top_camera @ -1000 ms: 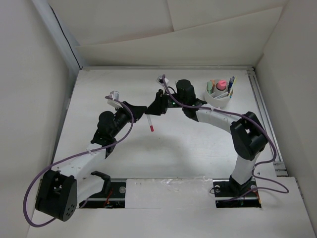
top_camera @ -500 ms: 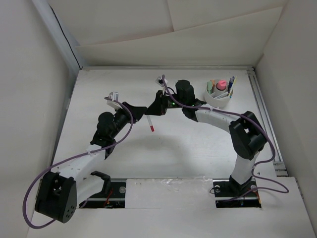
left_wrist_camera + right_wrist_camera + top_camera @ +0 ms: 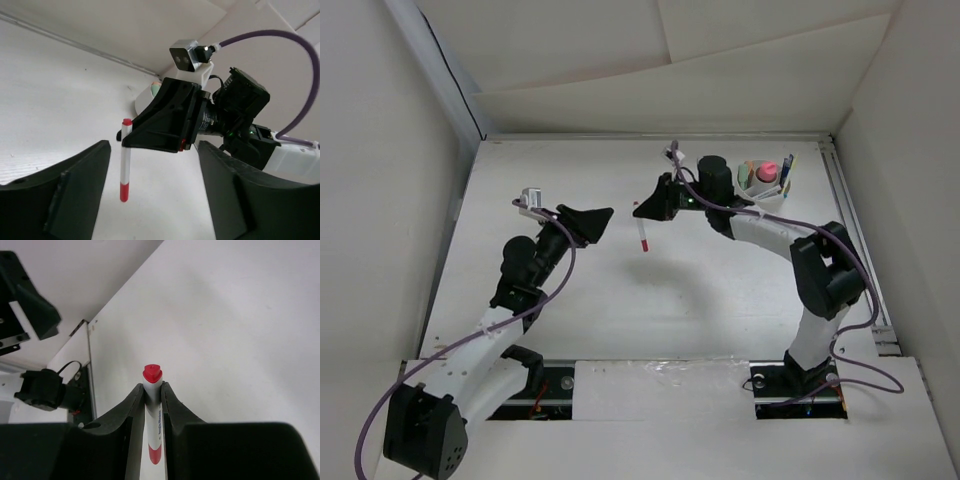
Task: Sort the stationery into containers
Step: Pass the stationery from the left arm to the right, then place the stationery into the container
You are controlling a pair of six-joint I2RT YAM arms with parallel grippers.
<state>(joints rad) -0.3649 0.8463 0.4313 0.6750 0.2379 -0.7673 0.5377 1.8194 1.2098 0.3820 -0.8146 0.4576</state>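
White pen [image 3: 642, 236] hangs upright, pinched near its top in your right gripper [image 3: 641, 211].
Swing right: cup [image 3: 760, 209] sits past that wrist; left gripper [image 3: 596, 215] gapes empty, farther off.

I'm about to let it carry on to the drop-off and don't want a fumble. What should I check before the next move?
1. Grip: right gripper shut on the red-tipped white pen, near its upper end: ok.
2. Pose: pen hangs roughly upright: ok.
3. Clearance: left gripper open and apart from the pen: ok.
4. Target: white cup stands upright: ok.
5. Room: a free compartment in the cup: cannot tell, too small to see.
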